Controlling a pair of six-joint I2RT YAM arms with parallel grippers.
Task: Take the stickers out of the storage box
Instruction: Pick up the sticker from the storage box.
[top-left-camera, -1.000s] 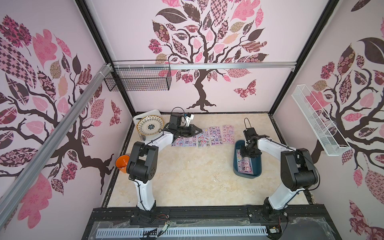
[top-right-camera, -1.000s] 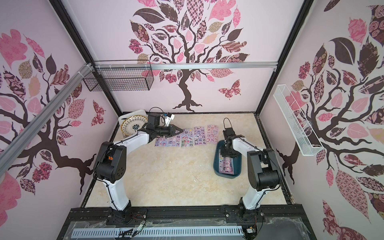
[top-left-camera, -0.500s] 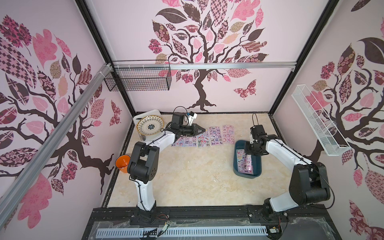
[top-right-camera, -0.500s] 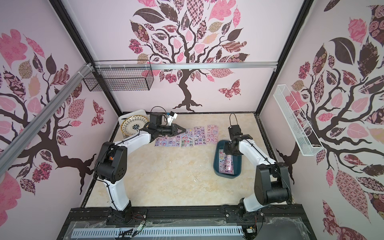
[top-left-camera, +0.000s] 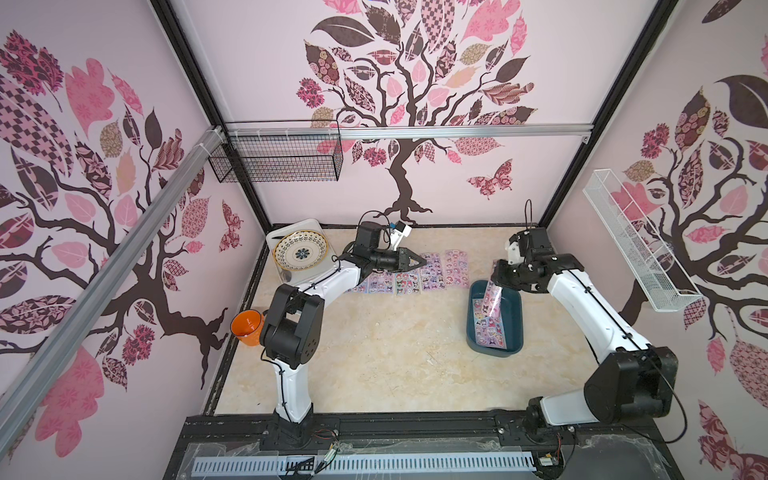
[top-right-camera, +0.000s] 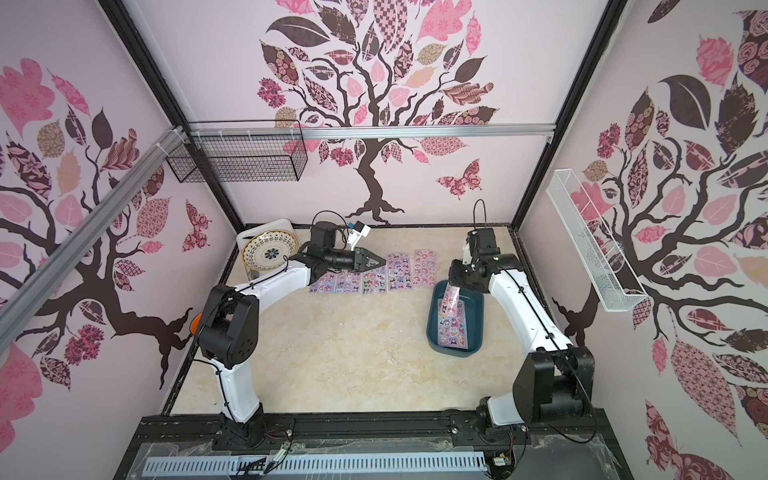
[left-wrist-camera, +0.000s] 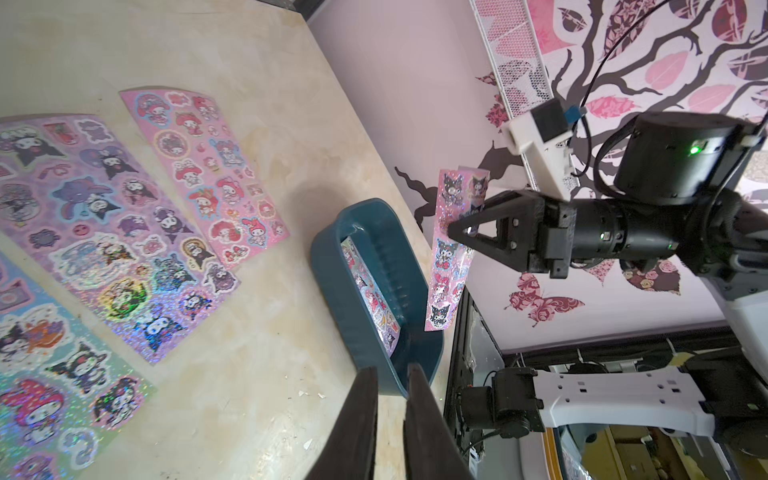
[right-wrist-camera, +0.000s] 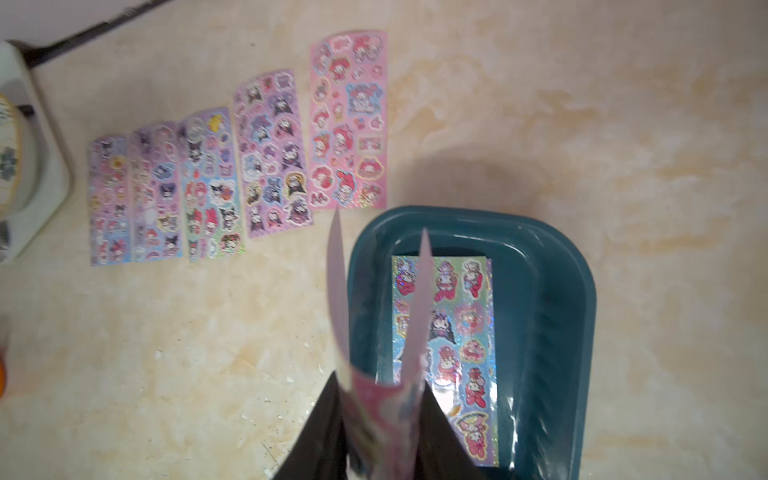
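The teal storage box stands right of the table's middle. A sticker sheet lies flat on its floor. My right gripper hangs over the box's far end, shut on another sticker sheet. This sheet dangles curled with its lower end inside the box. Several stickers lie in a row on the table by the back wall. Above that row, my left gripper has a narrow gap between its fingers and holds nothing.
A patterned plate rests on a white tray in the back left corner. An orange cup stands by the left wall. A black wire basket and a white one hang on the walls.
My right arm has risen from inside the box with one sheet pinched, its jaws closing a little. The left arm has shifted slightly toward the right.
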